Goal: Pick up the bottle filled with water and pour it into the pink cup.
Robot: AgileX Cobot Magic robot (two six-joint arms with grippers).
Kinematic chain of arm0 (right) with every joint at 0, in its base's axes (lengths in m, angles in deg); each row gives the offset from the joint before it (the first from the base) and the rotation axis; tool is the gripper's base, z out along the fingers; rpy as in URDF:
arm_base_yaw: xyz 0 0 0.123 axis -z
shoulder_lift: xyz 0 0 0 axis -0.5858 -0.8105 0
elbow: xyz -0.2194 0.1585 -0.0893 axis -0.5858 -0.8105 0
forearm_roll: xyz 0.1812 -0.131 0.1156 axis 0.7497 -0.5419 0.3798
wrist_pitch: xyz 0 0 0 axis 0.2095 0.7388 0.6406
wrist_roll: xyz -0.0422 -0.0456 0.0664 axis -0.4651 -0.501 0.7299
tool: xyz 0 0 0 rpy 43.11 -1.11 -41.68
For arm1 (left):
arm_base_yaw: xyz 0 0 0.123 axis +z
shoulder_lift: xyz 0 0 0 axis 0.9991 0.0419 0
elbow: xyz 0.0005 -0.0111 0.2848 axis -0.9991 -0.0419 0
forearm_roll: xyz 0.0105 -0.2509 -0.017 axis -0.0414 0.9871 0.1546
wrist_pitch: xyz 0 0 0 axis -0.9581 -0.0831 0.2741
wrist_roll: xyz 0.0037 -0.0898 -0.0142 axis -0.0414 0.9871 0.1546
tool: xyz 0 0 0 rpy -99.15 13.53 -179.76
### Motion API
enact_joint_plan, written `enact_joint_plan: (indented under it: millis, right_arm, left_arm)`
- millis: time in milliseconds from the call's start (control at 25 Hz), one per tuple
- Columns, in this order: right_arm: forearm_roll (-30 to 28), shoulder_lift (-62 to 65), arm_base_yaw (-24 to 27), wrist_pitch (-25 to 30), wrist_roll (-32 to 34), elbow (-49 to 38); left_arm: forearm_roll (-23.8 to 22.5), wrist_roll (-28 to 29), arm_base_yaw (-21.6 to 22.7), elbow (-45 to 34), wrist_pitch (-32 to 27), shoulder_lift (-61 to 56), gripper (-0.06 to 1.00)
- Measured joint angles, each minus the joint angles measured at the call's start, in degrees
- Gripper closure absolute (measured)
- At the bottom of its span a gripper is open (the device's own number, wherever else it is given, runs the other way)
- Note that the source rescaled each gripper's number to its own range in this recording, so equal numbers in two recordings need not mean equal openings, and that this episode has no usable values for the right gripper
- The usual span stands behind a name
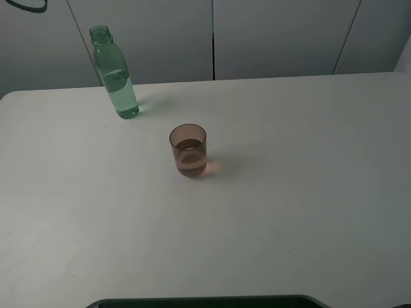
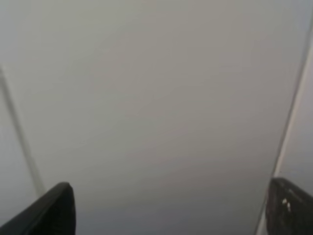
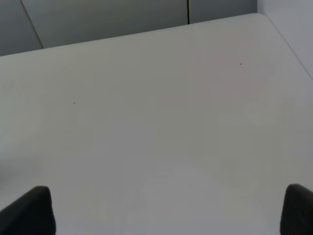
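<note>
The green transparent bottle (image 1: 115, 74) stands upright and uncapped at the table's back left, with clear water (image 1: 122, 99) filling roughly its lower half. The pink cup (image 1: 188, 151) stands upright near the table's middle, in front and to the right of the bottle, and seems to hold some liquid. Neither gripper shows in the exterior high view. My left gripper (image 2: 168, 210) is open and empty, facing a blurred pale grey surface. My right gripper (image 3: 168, 210) is open and empty above the bare white table (image 3: 156, 122). The bottle and cup are out of both wrist views.
The white table (image 1: 308, 192) ends at grey wall panels (image 1: 276, 35) behind. A dark part of the robot base (image 1: 205, 301) lies along the front edge. The table's far right corner shows in the right wrist view (image 3: 259, 19).
</note>
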Motion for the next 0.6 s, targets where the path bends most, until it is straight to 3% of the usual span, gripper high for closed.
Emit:
enact_joint_plan:
  millis: [240,440,520,600]
  right_arm:
    - [0.0,0.0,0.0,0.0,0.0,0.0]
    - [0.0,0.0,0.0,0.0,0.0,0.0]
    - [0.0,0.0,0.0,0.0,0.0,0.0]
    - [0.0,0.0,0.0,0.0,0.0,0.0]
  left_arm:
    - [1.24,-0.4,4.83,14.89,-36.6,-1.2,-0.05]
    - [11.23,-8.89,8.88,23.02,-63.39,-1.3,-0.05]
    - [13.22,-10.82,9.1,24.25,-71.86,-1.3,-0.05]
    - [14.32,-11.44,9.1,24.48,-75.31,-1.43,-0.05]
